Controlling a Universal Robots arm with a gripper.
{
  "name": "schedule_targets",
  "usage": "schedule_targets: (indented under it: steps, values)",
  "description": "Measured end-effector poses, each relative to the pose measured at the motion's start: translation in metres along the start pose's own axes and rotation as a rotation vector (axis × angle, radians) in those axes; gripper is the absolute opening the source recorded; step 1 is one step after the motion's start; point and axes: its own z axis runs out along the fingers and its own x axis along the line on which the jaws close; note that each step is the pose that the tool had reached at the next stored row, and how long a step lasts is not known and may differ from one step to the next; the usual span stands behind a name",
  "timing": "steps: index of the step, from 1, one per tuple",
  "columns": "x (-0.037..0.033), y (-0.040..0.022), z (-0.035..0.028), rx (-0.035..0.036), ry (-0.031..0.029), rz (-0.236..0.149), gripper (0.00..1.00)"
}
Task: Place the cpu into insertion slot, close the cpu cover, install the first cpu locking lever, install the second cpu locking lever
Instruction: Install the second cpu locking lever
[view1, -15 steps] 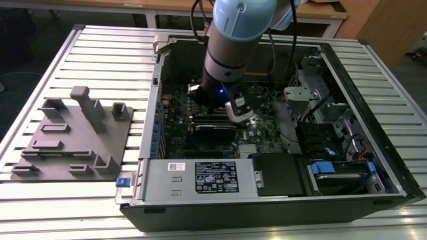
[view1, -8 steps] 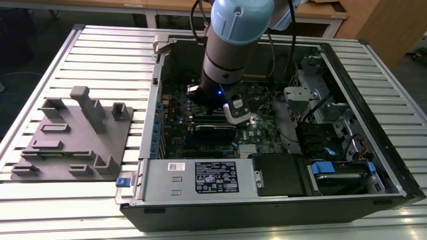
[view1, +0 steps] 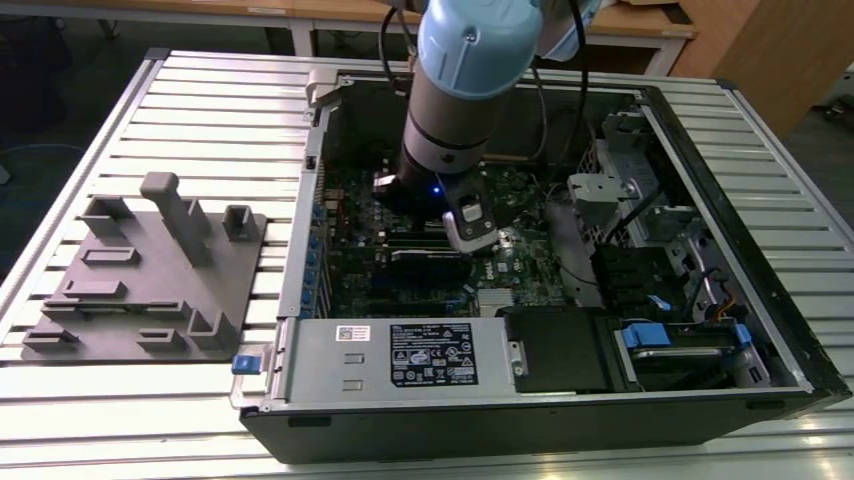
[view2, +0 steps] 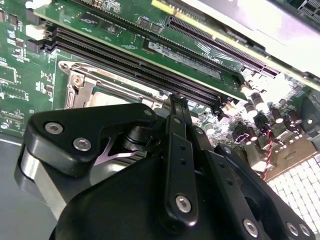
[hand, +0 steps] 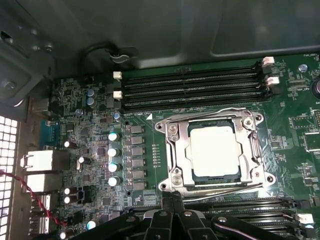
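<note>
Black claw (hand: 172, 197) sits with its fingers pressed together, holding nothing, its tips at the socket's near edge. Just beyond them the cpu (hand: 214, 151) lies seated, the cpu cover (hand: 176, 150) closed flat around it.

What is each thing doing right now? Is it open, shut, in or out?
cpu: sitting in its socket, metal top facing up.
cpu cover: folded down flat around the cpu.
gripper: shut, tips at the socket's edge.
computer case: lying on its side, side panel off, inside open to view.
</note>
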Motion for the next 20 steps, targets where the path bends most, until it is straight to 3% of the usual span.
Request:
schedule_targets:
  steps: [5,12,20]
  values:
    - [0.0014,-0.0016,0.0045,-0.0085,0.0005,0.001,0.11]
    - [0.0033,-0.0031,0.009,-0.0274,0.0019,0.002,0.11]
    - [0.0044,-0.0042,0.0125,-0.0386,0.0029,0.003,0.11]
